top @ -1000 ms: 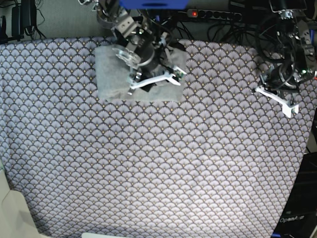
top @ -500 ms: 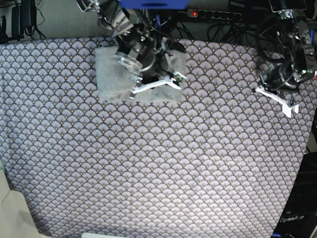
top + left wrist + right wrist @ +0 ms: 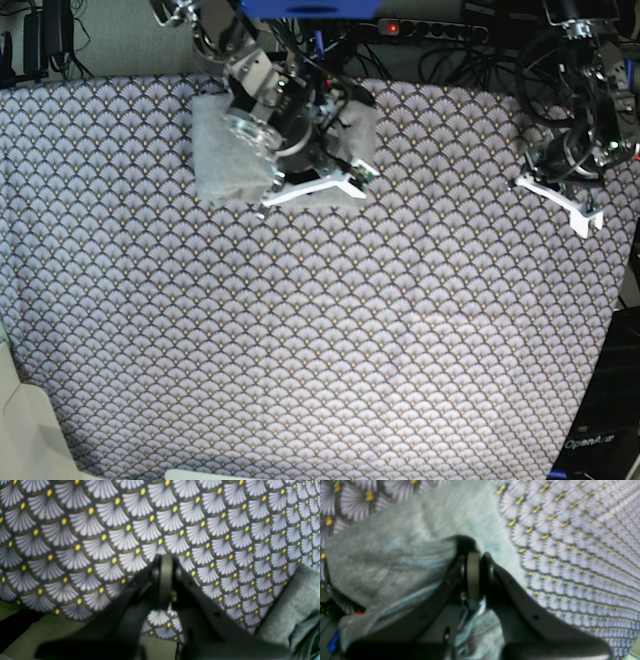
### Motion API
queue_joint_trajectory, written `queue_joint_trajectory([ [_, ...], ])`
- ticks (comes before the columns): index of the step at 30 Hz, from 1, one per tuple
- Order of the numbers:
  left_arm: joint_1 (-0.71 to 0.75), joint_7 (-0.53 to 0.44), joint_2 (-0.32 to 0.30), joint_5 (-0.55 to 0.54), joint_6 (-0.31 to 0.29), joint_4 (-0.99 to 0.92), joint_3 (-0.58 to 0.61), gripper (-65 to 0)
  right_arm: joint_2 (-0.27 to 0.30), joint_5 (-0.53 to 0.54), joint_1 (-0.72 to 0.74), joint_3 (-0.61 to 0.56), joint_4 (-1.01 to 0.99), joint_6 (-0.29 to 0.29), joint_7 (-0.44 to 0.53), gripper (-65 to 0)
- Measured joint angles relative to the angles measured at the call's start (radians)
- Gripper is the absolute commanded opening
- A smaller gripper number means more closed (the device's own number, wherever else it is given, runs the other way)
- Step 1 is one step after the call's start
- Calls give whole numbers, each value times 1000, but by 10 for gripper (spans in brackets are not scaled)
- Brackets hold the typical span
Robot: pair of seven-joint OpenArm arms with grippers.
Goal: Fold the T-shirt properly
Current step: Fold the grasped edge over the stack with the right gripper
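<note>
The T-shirt (image 3: 222, 150) lies folded into a light grey block at the far edge of the table, partly hidden under my right arm. At the block's near edge my right gripper (image 3: 312, 188) is raised well above the table. In the right wrist view its jaws are pressed together (image 3: 470, 547), with folds of the T-shirt (image 3: 395, 550) bunching up to the tips, so it looks shut on a pinch of fabric. Far off at the right side, my left gripper (image 3: 575, 208) is shut and holds nothing. It hovers over bare patterned cloth (image 3: 166, 560).
The purple-grey scallop-patterned cloth (image 3: 330, 340) covers the whole table. Cables and a power strip (image 3: 440, 28) run along the far edge behind the arms. In the left wrist view, grey material (image 3: 297, 605) shows at the lower right.
My right gripper has gone from open to shut and shifted slightly toward the shirt's near edge. The left arm has not moved.
</note>
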Motion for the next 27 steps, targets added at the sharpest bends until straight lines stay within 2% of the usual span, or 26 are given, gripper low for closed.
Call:
queue_joint_trajectory([
  [3, 0, 0, 0, 0, 0, 0, 0, -650, -1, -1, 7, -10, 33, 0, -41, -650],
  [7, 0, 0, 0, 0, 0, 0, 0, -650, -6, -3, 56, -89, 37, 0, -92, -650],
  [11, 0, 0, 0, 0, 0, 0, 0, -650, -48, 1, 76, -152, 37, 1, -140, -650],
  [14, 1, 0, 0, 0, 0, 0, 0, -650, -84, 0, 97, -169, 37, 0, -146, -650],
  [18, 3, 0, -1, 0, 0, 0, 0, -650, -105, 0, 117, -175, 33, 0, -147, -650],
  [23, 5, 0, -2, 0, 0, 0, 0, -650, -105, 0, 158, -177, 13, 39, -143, -650],
  [27, 5, 0, -8, 0, 0, 0, 0, -650, -100, 1, 167, -179, -67, 46, -138, -650],
])
